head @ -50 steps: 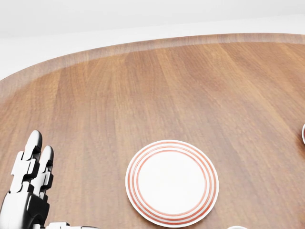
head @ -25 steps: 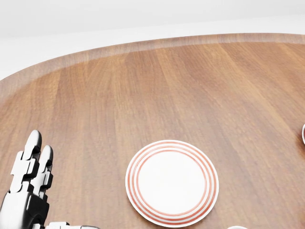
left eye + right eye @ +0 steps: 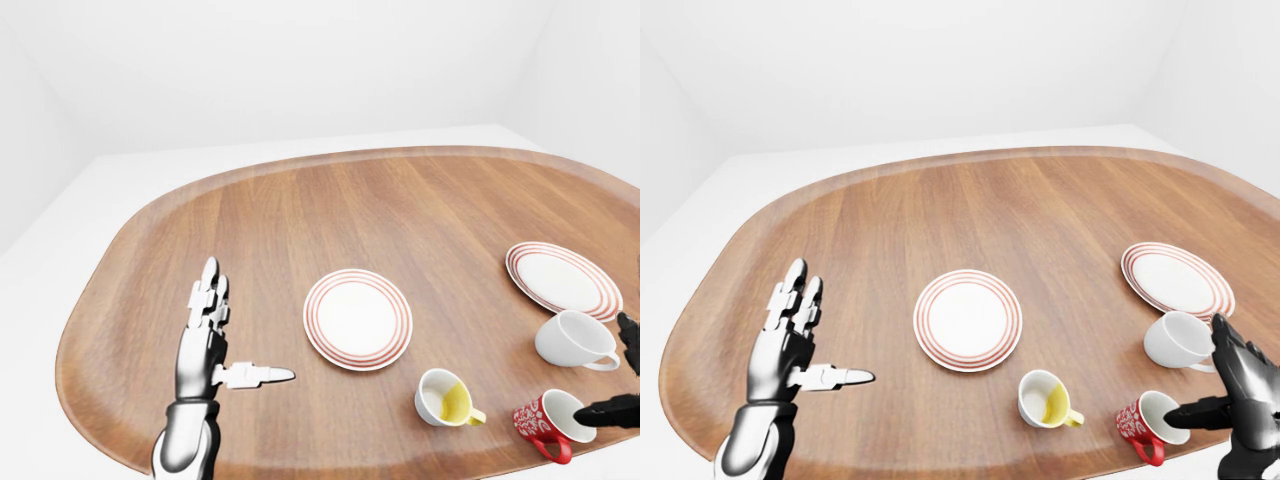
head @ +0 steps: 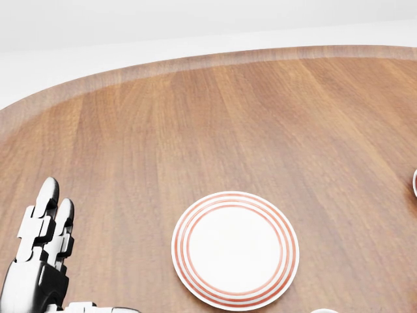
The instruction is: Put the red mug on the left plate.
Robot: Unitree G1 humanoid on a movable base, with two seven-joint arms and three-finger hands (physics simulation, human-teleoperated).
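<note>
The red mug (image 3: 1143, 424), patterned in white, stands near the bottom right of the right-eye view, handle toward the table's near edge. My dark right hand (image 3: 1200, 370) is open just right of it; its thumb reaches over the mug's rim, the other fingers point up and away. The left plate (image 3: 968, 319), white with red rings and bare, lies mid-table, up and left of the mug; the head view shows this plate (image 4: 235, 250) too. My silver left hand (image 3: 240, 330) hovers open to the left of the plate, fingers up, thumb out sideways.
A white mug with yellow inside (image 3: 1044, 398) stands between the red mug and the left plate. A plain white mug (image 3: 1178, 340) stands upright above the red one. A second red-ringed plate (image 3: 1176, 280) lies farther right. The wooden table's rim (image 3: 940, 470) runs close below.
</note>
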